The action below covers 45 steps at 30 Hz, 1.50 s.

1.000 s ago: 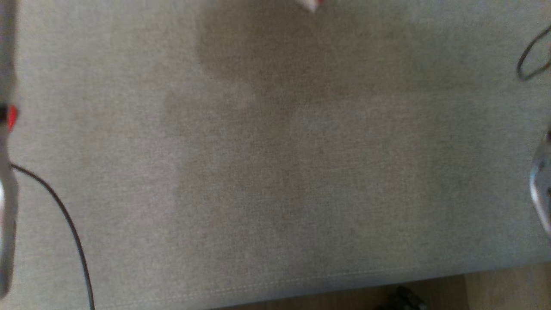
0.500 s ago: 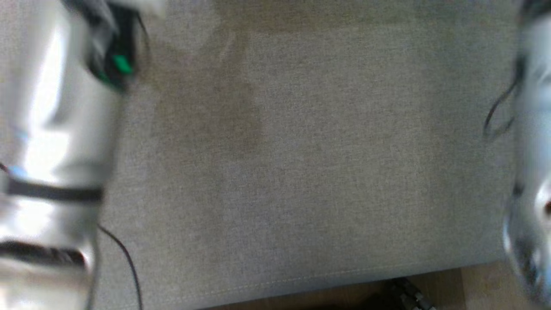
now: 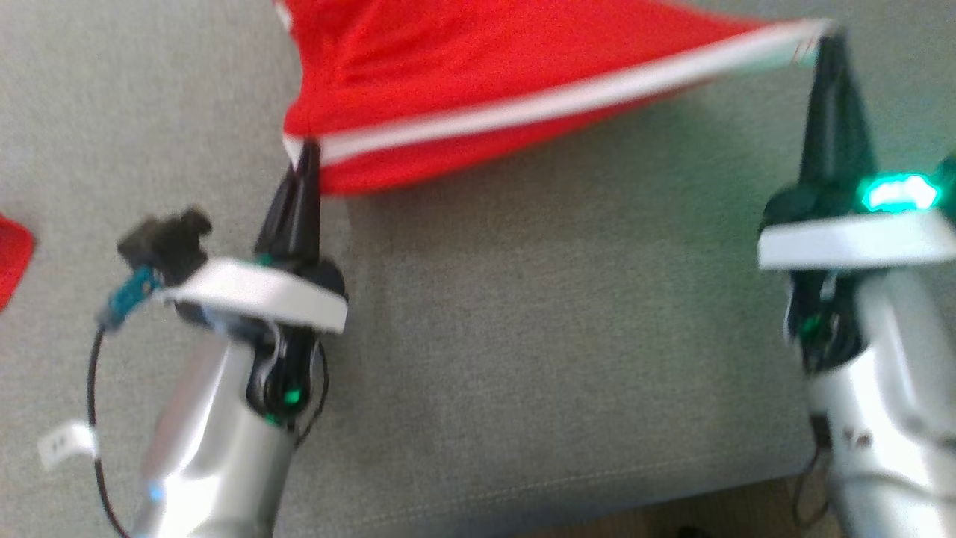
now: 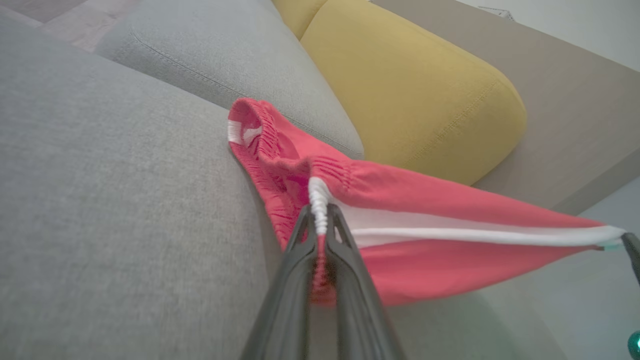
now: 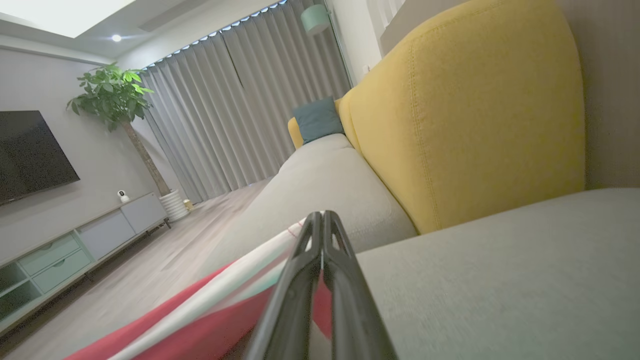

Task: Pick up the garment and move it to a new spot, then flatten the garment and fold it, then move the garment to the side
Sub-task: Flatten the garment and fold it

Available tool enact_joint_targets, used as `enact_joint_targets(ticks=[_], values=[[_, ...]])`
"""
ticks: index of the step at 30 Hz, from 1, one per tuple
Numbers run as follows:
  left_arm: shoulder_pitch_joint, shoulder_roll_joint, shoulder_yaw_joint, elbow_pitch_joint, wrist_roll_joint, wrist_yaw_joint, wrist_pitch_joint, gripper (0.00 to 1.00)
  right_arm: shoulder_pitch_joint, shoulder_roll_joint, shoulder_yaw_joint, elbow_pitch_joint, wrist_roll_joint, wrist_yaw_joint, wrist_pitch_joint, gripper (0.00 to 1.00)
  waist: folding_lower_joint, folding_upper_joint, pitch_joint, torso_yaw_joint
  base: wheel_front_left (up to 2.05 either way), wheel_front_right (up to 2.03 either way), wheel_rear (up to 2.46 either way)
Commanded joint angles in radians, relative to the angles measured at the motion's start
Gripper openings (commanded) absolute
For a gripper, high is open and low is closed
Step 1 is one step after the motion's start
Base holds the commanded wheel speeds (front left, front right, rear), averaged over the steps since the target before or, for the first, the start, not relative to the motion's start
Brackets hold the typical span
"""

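The left claw (image 3: pixel 305 158) is clenched on one end of the bright red garment with white striped trim (image 3: pixel 478 67), pinching the white-edged hem between its two dark fingers. The right claw (image 3: pixel 827 46) is clamped tight on the other end of the same trim, so the white stripe runs nearly straight between the two claws. The stretched edge hangs above the grey fabric sofa seat (image 3: pixel 560 336), with a shadow under it. In the left wrist view the rest of the garment sags away from the claw, and its gathered far end lies on the seat, close to the mustard-yellow back cushion (image 4: pixel 410 90). The head view is blurred, so the cloth's finer detail cannot be made out.
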Motion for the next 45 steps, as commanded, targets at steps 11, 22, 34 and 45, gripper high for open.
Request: enact_joint_targets(ticks=[11, 22, 34, 45], values=[[0.312, -0.013, 0.071, -0.115, 0.001, 0.001, -0.005, 0.0, 0.304, -0.007, 0.055, -0.024, 0.036, 0.005, 0.015, 0.0, 0.0, 0.0, -0.279, -0.019, 0.0, 0.0, 0.0], [0.384, -0.014, 0.005, -0.181, -0.028, 0.001, -0.005, 0.0, 0.346, -0.031, 0.023, -0.131, -0.009, 0.005, 0.095, 0.0, 0.0, 0.0, -0.23, 0.048, 0.0, 0.0, 0.0], [0.06, -0.015, -0.034, -0.123, -0.076, 0.001, -0.005, 0.0, -0.18, -0.071, 0.082, 0.186, -0.138, 0.005, 0.133, 0.0, 0.0, 0.0, -0.007, 0.174, 0.0, 0.0, 0.0], [-0.178, -0.015, -0.084, -0.057, -0.134, 0.001, -0.005, 0.0, -0.554, -0.066, 0.079, 0.572, -0.248, 0.005, 0.062, 0.0, 0.0, 0.0, 0.14, 0.239, 0.0, 0.0, 0.0]])
